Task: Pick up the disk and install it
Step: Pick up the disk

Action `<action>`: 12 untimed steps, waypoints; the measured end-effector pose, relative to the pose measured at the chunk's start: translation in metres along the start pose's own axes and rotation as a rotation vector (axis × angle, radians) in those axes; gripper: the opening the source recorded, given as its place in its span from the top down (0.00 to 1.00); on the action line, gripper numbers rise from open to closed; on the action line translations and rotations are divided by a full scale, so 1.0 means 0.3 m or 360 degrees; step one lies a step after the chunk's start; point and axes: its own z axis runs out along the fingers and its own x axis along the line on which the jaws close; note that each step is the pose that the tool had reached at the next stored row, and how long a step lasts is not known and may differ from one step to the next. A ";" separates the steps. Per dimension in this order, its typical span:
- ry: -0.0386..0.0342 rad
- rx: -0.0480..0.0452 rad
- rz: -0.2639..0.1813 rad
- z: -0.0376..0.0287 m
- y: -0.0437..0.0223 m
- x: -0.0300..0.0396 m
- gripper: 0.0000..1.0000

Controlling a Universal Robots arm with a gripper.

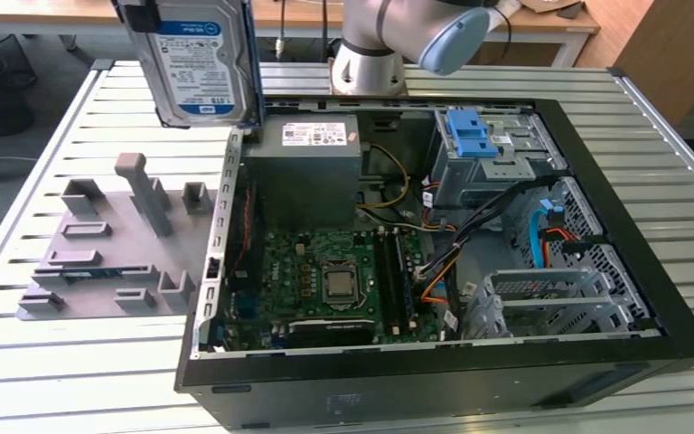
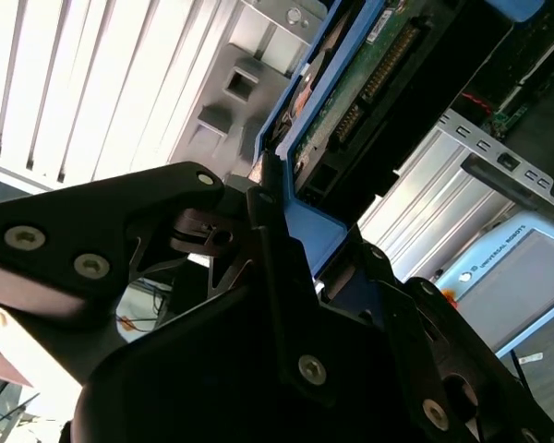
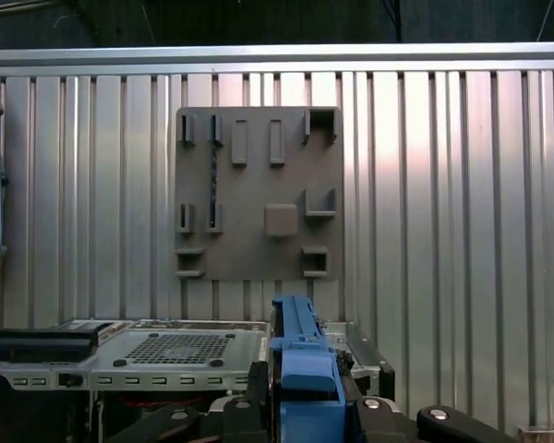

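Item one, nearest in both wrist views: one gripper (image 2: 291,217), black metal with bolted linkages, its fingers (image 3: 374,411) pressed together on the blue plastic carrier frame (image 3: 300,355). The lower body of the gripper is cut off at the picture edge. Item two: one disk (image 2: 369,83), flat and rectangular. The second wrist view shows its green circuit-board side and a connector row, while the rest is hidden behind the fingers. In the exterior view we see the disk (image 1: 196,63) held upright, its white-and-blue label facing the camera and its top cut off. It hangs by the far corner of the case on the exterior view's left and is seated in no bay. Item three: one open computer case (image 1: 444,380) with black walls, lying on its side. Inside it are one green motherboard (image 1: 311,262), one silver perforated drive cage (image 1: 552,294), one grey power supply (image 1: 304,181) with a white sticker, one light-blue ribbed latch piece (image 1: 473,136), and orange and black cables that are tangled and hard to count. Item four: one grey fixture plate (image 1: 94,262), matte, with several upright pegs and brackets. Item five: one slatted metal table (image 1: 58,389) bearing all of this. Farthest: one arm (image 1: 378,54), pale grey, its upper part cut off.
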 end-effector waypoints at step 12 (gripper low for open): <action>0.0000 0.0000 0.0000 -0.001 -0.119 0.009 0.64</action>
